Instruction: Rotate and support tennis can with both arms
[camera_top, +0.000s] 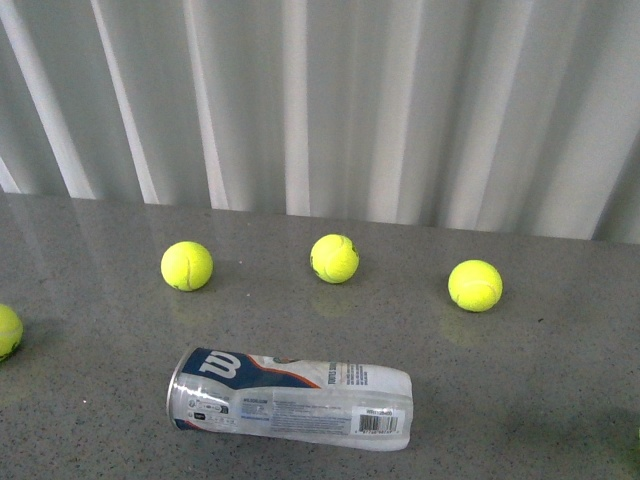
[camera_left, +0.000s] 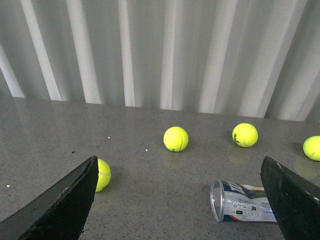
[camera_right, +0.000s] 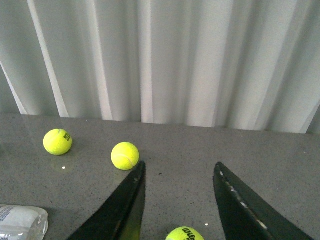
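Wilson tennis can (camera_top: 290, 398) seen lying on its side on grey table (camera_top: 540, 380), untouched; L gripper (camera_left: 177, 210) held wide open, R gripper (camera_right: 180, 202) also spread, nothing gripped.

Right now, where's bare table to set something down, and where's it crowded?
Most room: near right, past the tennis can, nearer than the right ball. Also the strip between the ball row and the curtain. Crowded: between the can and the left ball and middle ball; an edge ball sits far left.
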